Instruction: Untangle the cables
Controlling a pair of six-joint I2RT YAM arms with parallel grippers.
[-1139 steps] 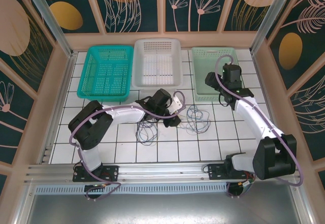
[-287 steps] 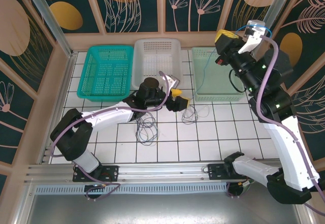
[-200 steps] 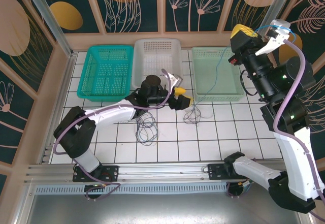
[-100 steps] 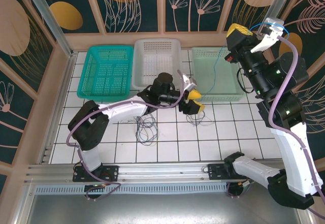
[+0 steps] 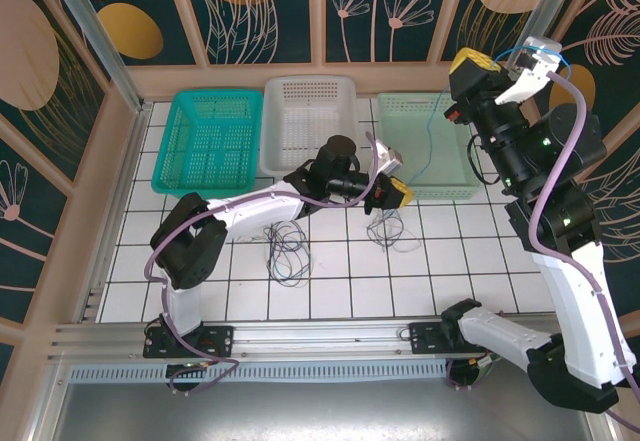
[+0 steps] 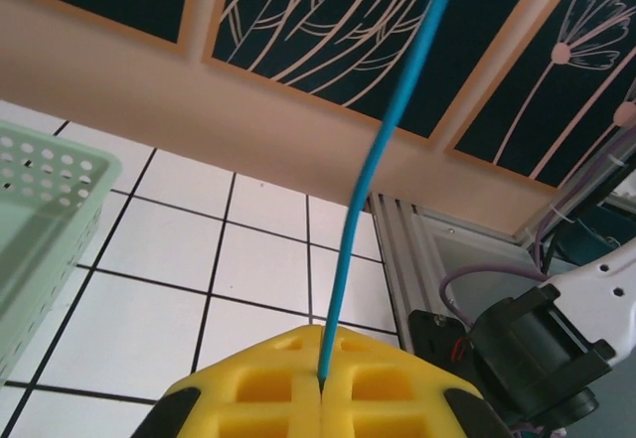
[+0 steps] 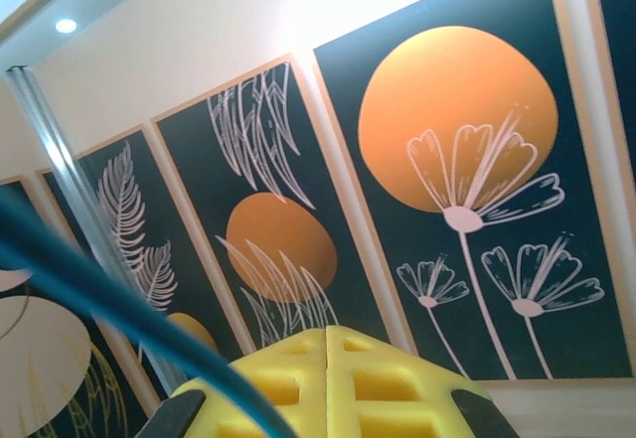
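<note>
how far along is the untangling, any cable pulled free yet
Done: nothing looks fully separated yet. In hand: a blue cable is stretched between the left gripper, well above the tiles, and the raised right gripper, both shut on it. Left: a small tangle lies below the left gripper, and a separate bunch of dark loops sits on the tiles, not held by either gripper.
</note>
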